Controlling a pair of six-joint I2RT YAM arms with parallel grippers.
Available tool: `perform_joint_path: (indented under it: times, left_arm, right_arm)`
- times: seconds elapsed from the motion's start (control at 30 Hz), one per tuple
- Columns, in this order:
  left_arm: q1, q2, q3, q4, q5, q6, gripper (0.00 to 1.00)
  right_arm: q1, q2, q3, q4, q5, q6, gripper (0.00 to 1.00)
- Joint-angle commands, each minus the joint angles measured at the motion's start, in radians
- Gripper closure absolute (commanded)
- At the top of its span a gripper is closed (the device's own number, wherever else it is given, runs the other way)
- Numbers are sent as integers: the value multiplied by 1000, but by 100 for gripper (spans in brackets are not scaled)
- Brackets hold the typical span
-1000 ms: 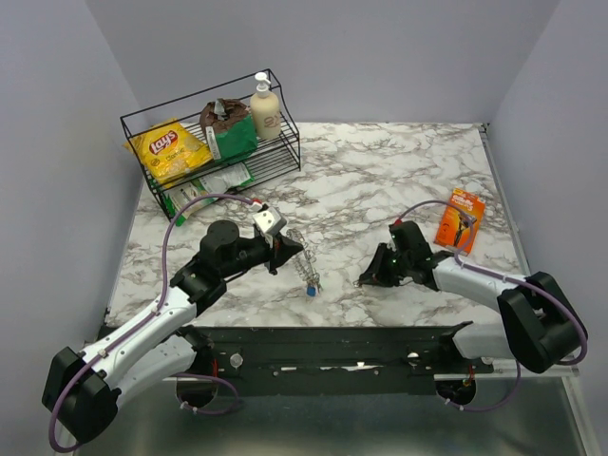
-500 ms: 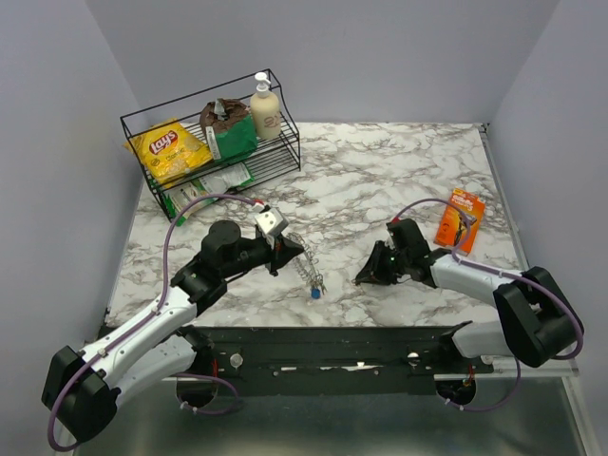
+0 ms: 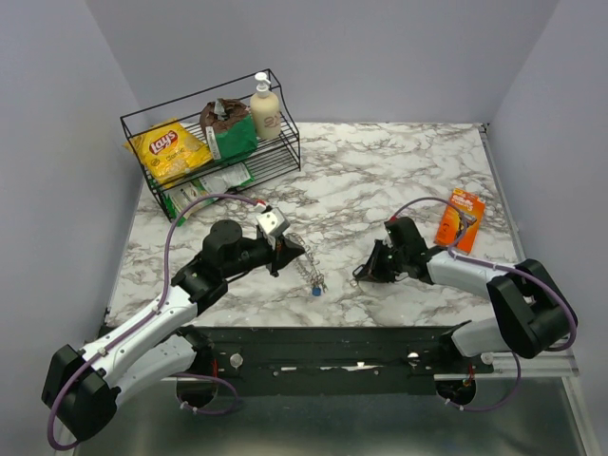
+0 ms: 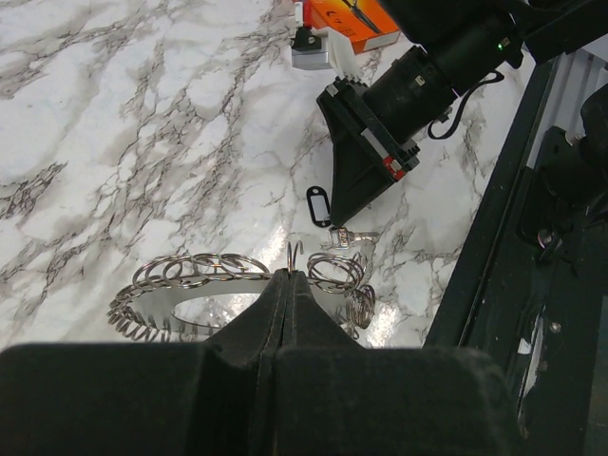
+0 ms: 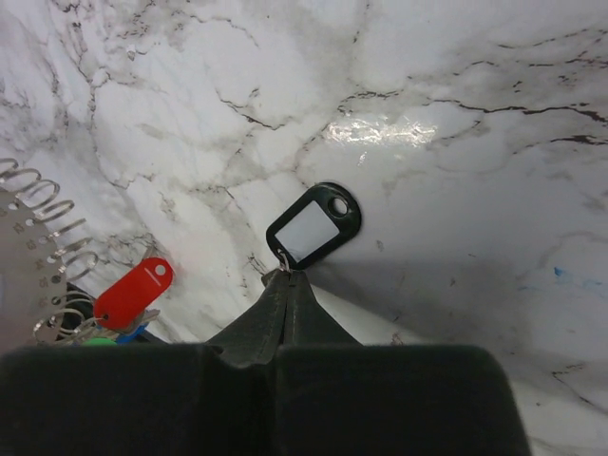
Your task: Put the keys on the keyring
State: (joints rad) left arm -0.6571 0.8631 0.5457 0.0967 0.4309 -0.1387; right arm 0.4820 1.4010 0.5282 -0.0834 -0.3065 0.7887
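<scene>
Marble table: L gripper pinches keyring; R gripper clamped, prob. on black tag.

Robot test cell, lab-type setup. Plain pale walls box in a marble-patterned table on three sides. Two cabled arms, left and right, are bolted to a black metal rail at the near edge. Household props only: wire rack, chips bag, pump bottle, carded razor pack.
</scene>
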Motion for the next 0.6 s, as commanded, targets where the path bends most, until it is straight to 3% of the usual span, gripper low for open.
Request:
perform_joint_path:
  times: [0.0,0.57]
  left_arm:
    - [-10,-6,40,18,14,14,100]
    - [-25,-7,54,-9,-1,21,100]
  right_arm:
    - [-6,-3,13,8,37,-6,100]
    - [-6,-155,7,17,20,-236,99]
